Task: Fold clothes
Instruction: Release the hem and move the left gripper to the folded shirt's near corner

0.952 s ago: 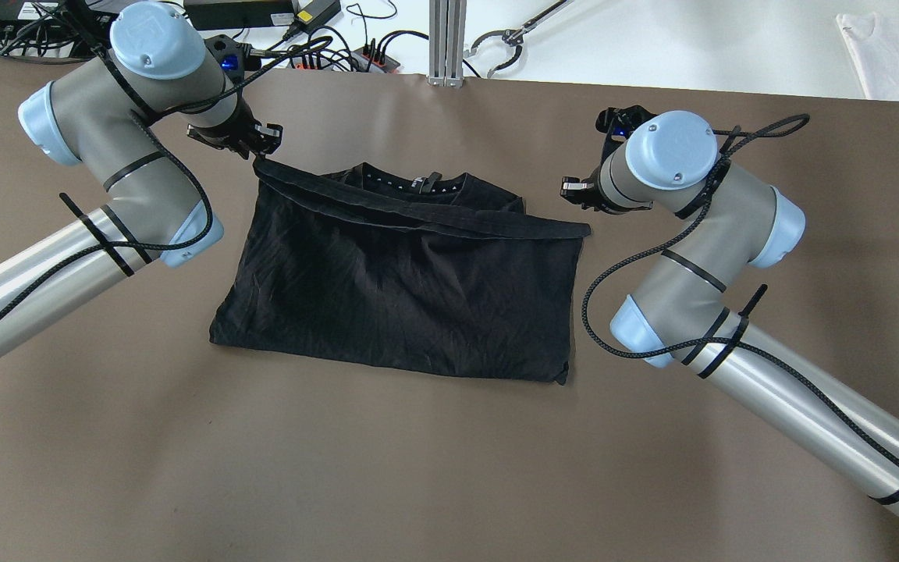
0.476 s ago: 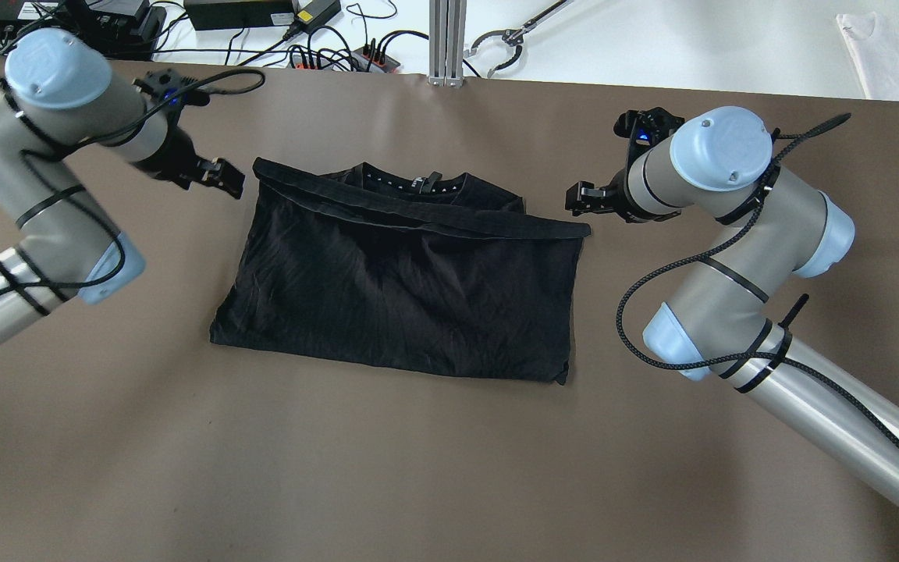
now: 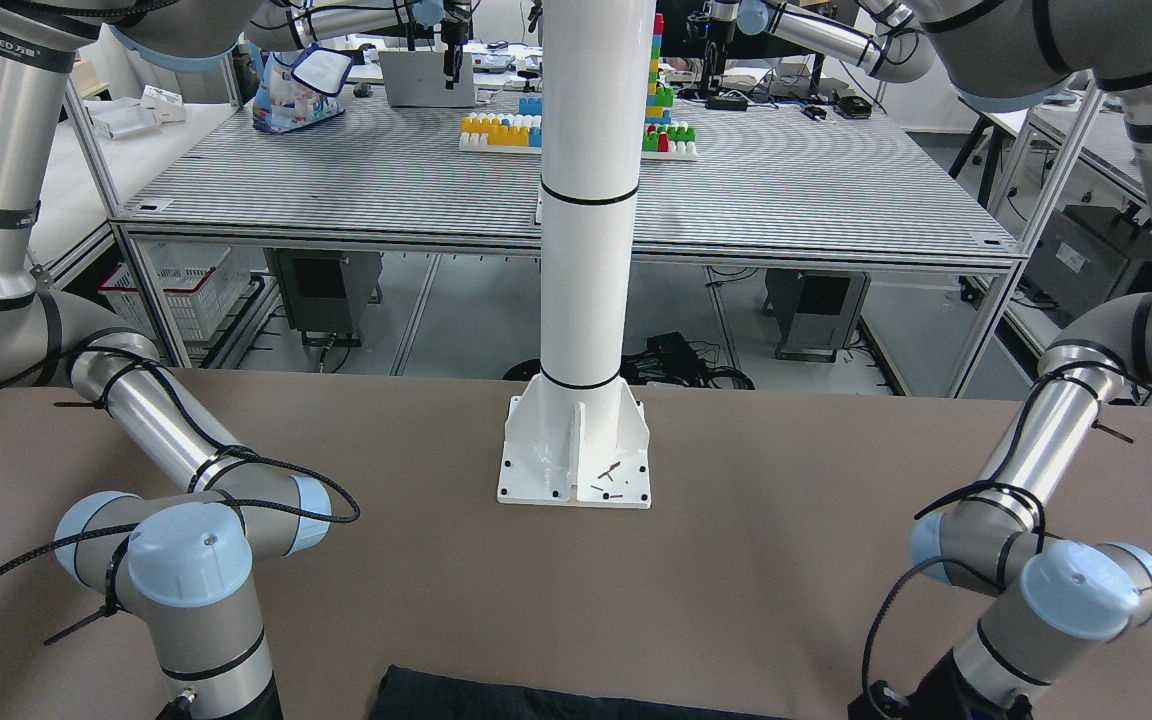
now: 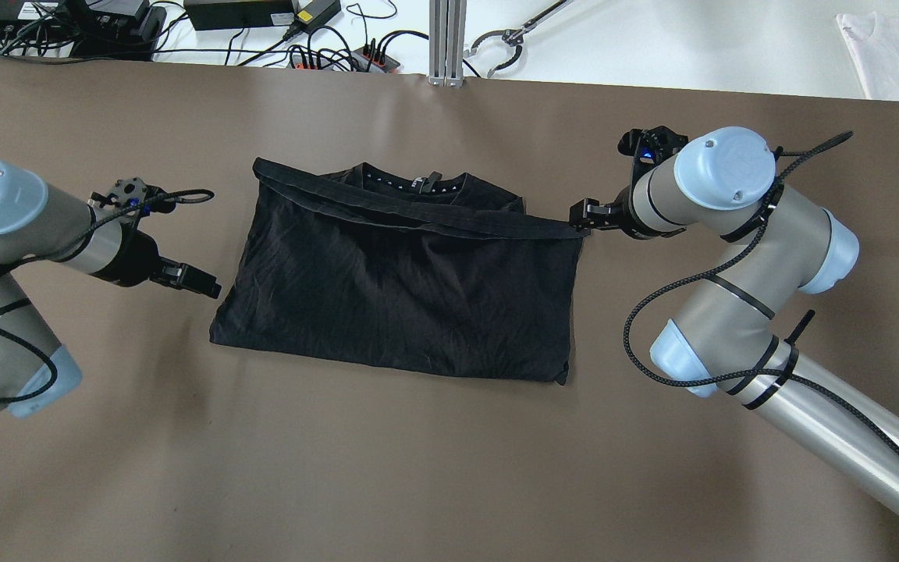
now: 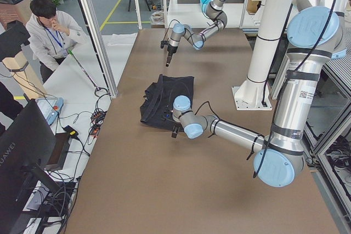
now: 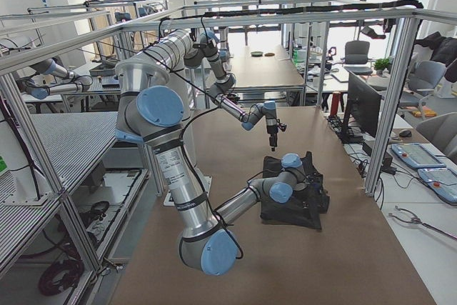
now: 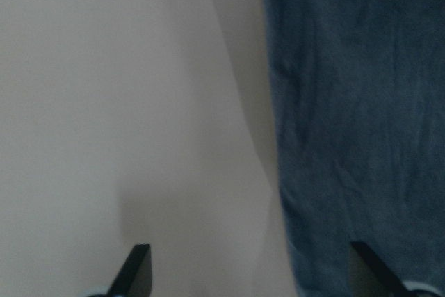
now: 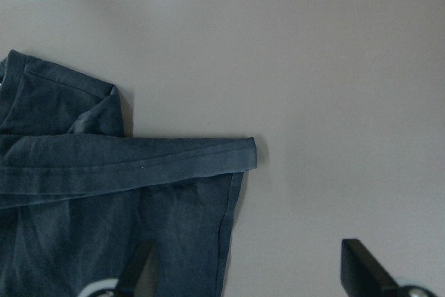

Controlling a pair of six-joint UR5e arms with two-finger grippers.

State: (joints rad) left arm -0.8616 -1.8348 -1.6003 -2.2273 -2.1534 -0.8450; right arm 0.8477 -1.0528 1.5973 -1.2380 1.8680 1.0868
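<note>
The clothes point(image 4: 403, 289) are one black garment lying flat mid-table, folded over, with a hem band running across its far side just below the collar. My left gripper point(image 4: 204, 285) hovers open just off the garment's near-left edge. In the left wrist view its fingers point(image 7: 138, 273) stand wide apart over bare table, and the clothes point(image 7: 354, 116) fill the right side. My right gripper point(image 4: 579, 215) is open at the right end of the hem band. The right wrist view shows that hem end point(image 8: 236, 158) lying free ahead of the fingers point(image 8: 361, 266).
A white pillar on a base plate point(image 3: 574, 460) stands at the robot's side of the table. Cables and power bricks point(image 4: 325, 47) and a metal post point(image 4: 445, 39) line the far edge. A white cloth point(image 4: 894, 55) lies far right. A person point(image 5: 52, 31) stands beyond the far edge.
My left gripper let go of the hem's left corner and swung back toward the robot, down along the garment's left side. The right gripper shifted slightly toward the hem's right end.
</note>
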